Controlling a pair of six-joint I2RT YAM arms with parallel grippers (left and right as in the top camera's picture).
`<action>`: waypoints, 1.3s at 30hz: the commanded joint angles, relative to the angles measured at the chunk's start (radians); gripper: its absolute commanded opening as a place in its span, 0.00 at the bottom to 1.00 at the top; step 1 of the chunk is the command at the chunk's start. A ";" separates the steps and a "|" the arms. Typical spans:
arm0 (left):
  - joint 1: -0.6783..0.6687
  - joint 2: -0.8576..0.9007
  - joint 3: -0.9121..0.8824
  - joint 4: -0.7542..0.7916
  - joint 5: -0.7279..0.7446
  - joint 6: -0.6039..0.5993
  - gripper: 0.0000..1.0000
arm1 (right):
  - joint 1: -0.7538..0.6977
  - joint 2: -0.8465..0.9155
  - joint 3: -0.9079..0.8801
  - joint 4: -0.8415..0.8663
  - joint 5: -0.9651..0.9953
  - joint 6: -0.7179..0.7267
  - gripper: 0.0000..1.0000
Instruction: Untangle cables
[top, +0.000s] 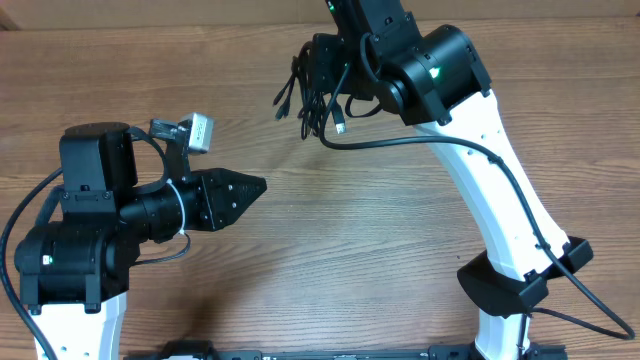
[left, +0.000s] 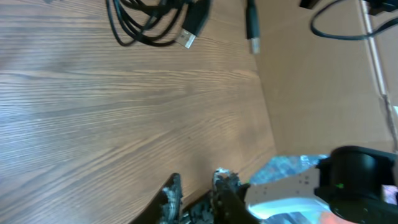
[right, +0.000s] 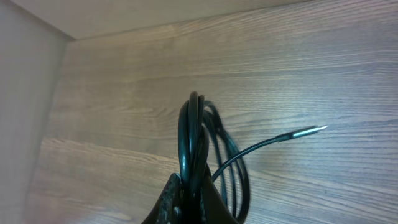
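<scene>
Overhead: the right gripper (top: 318, 70) is clamped on the cables (top: 305, 105), holding the looped bundle up at the table's (top: 350, 250) far edge, probably so that strands hang apart. The left gripper (top: 258, 187) sits well apart.

Left wrist: the left gripper's fingers (left: 171, 194) are slightly parted and empty, and a USB plug (left: 189, 37) dangles ahead.

Right wrist: the coils (right: 193, 137) are pinched in the jaws, and one plug end (right: 305, 132) juts free.
</scene>
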 joint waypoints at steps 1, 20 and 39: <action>-0.007 -0.009 0.019 0.000 -0.095 0.032 0.25 | 0.000 -0.002 0.003 0.008 -0.062 -0.077 0.04; -0.008 -0.003 0.019 0.013 -0.423 0.286 0.74 | 0.000 -0.061 0.005 -0.208 -0.723 -0.647 0.04; -0.008 0.004 0.019 0.009 -0.424 0.286 0.05 | 0.000 -0.159 0.005 -0.241 -0.988 -0.671 0.05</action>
